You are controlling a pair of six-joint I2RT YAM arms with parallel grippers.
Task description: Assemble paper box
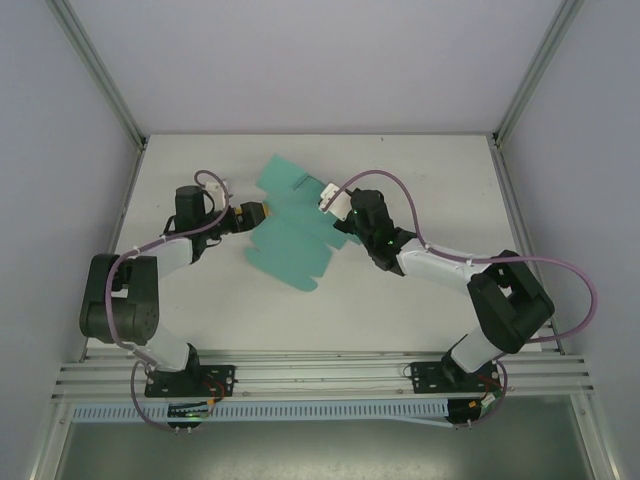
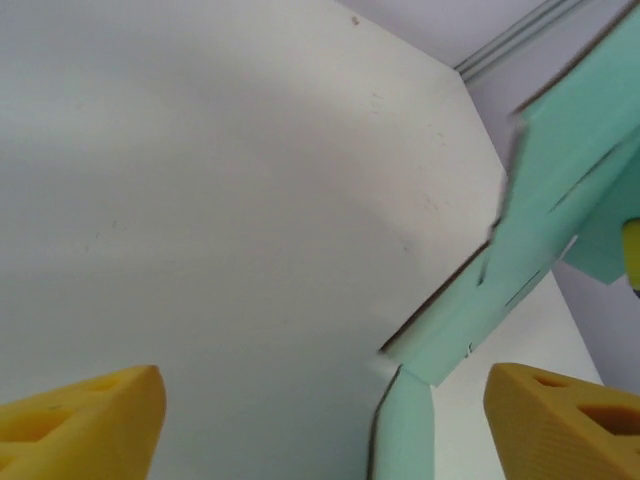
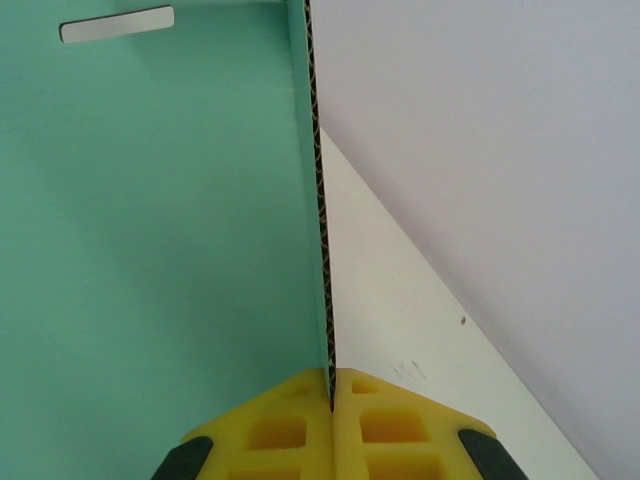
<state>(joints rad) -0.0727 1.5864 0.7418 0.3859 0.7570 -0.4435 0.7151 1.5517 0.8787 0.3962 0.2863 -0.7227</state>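
The right gripper (image 3: 332, 388) is closed tight on the paper box (image 3: 150, 250). Its yellow fingers (image 3: 270, 432) meet with the card's corrugated edge pinched between them. The grip sits at the very rim of a panel, probably so the rest of the sheet stays free to bend. A narrow slot (image 3: 117, 23) shows near the far end of that teal panel.

The left gripper (image 2: 322, 390) holds nothing. Its jaws stand wide apart low over the desk (image 2: 200, 200), and the near edge of the sheet crosses the gap between them without touching either finger. That looks like a position for taking the opposite side, so the two arms can work one panel against another.

The paper box is not yet a box. It is a flat die-cut sheet with flaps, lying around the middle of the desk between the two grippers, with its long axis running from far-left to near-right in the overhead view. From the left wrist it appears lifted clear of the desk on the held side and casts a shadow, while a small flap (image 2: 402, 435) hangs down at its lower corner. Raising it this way likely makes room for fingers to get under an edge. No fold looks finished, so the assembly seems to be at an early stage.
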